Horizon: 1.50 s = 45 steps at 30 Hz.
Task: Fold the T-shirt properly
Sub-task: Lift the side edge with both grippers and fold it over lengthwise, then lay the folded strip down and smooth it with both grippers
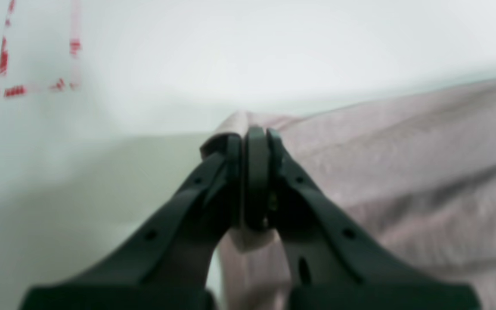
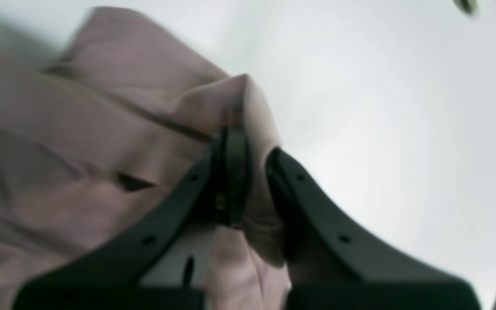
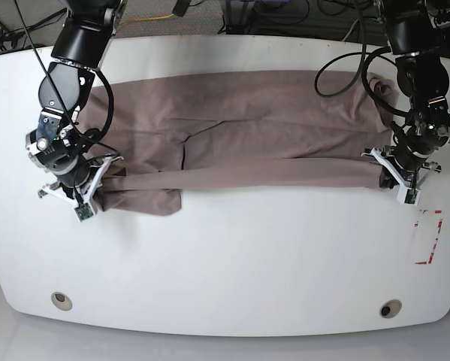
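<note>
The mauve-brown T-shirt (image 3: 240, 120) lies spread wide across the back half of the white table (image 3: 225, 256). Its near edge is pulled into a long taut band between the two arms. At the band's right end in the base view, my left gripper (image 3: 387, 174) is shut on the cloth. The left wrist view shows the black fingers (image 1: 254, 137) pinching a fold of the T-shirt (image 1: 403, 172). At the band's left end, my right gripper (image 3: 104, 179) is shut on a bunched corner. In the right wrist view, the T-shirt (image 2: 80, 129) passes between that gripper's fingertips (image 2: 252, 150).
A red dashed rectangle (image 3: 429, 237) is marked on the table near the left arm and also shows in the left wrist view as a red marking (image 1: 37, 56). Two round holes (image 3: 60, 300) (image 3: 391, 309) sit near the front edge. Cables (image 3: 337, 68) hang at the back.
</note>
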Motion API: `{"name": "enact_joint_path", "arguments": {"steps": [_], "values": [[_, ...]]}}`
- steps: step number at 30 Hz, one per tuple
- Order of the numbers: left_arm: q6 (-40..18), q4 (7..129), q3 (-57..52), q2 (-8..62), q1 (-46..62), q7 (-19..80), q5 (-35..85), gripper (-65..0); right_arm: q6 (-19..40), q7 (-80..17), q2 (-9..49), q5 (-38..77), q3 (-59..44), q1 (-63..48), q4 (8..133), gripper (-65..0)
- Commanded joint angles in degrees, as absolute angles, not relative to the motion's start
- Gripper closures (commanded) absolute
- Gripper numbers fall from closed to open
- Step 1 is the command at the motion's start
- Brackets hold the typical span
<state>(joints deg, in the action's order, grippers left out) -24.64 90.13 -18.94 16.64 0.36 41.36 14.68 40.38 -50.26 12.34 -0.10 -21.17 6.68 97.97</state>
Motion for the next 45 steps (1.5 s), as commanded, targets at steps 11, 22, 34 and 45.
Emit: {"name": "enact_joint_path", "arguments": {"steps": [11,22,34,45], "values": [[-32.04,99.03,-28.00,18.24,11.38,43.38,18.51,0.0,40.00,-51.30,6.90,-0.13,-29.67,-4.88,110.11,0.0],[-37.32,98.77,-28.18,18.33,17.80,43.38,18.42,0.0,40.00,-51.03,1.36,-0.22,-29.93,-12.70,112.57,0.0],[-38.37,97.63,-28.18,18.33,18.68,46.29,17.45,-39.6,40.00,-51.03,-2.15,-0.22,-40.84,-12.18,112.66,-45.8],[-37.49,105.98,-29.49,15.16,15.78,48.75,18.51,-41.1,40.00,-51.12,0.40,-0.13,-36.88,-6.20,110.46,-53.1]]}}
